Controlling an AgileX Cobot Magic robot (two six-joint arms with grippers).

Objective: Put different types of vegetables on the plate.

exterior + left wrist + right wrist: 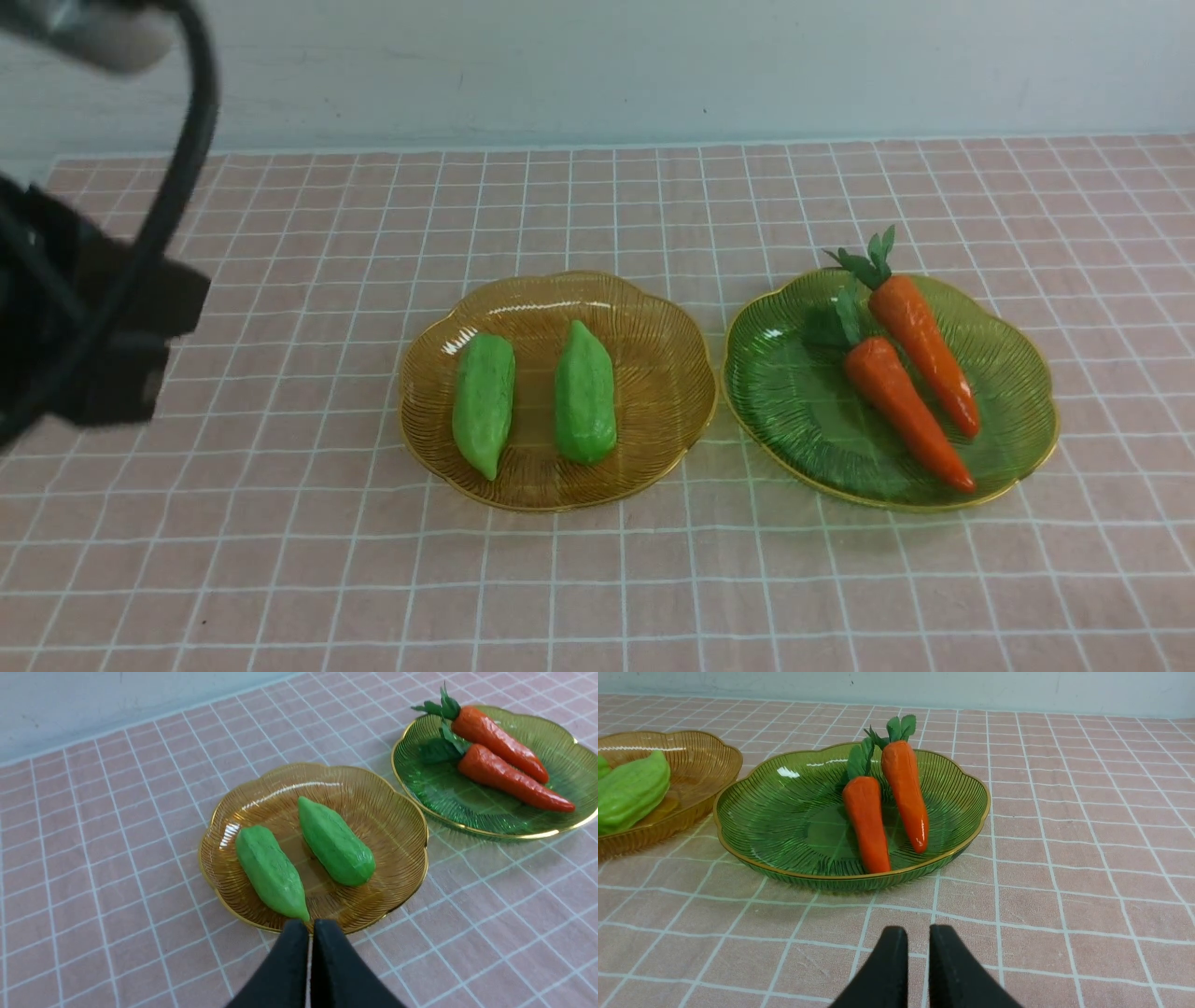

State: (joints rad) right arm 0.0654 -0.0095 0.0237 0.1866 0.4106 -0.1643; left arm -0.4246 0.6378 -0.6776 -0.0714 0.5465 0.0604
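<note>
Two light-green gourds (484, 403) (585, 393) lie side by side on the amber plate (653, 317) in the middle. Two orange carrots (904, 398) (924, 342) with leafy tops lie on the green plate (784, 392) to its right. In the left wrist view, my left gripper (310, 926) is shut and empty, hovering at the near rim of the amber plate (402, 812), close to the tip of one gourd (271, 872). In the right wrist view, my right gripper (918, 933) is empty, with its fingers almost together. It is over the cloth in front of the green plate (784, 812) and the carrots (866, 821).
A pink checked cloth (597, 579) covers the table. A pale wall (597, 65) runs along the back. My left arm (93, 345) and its cable loom at the left edge of the front view. The right arm is out of that view.
</note>
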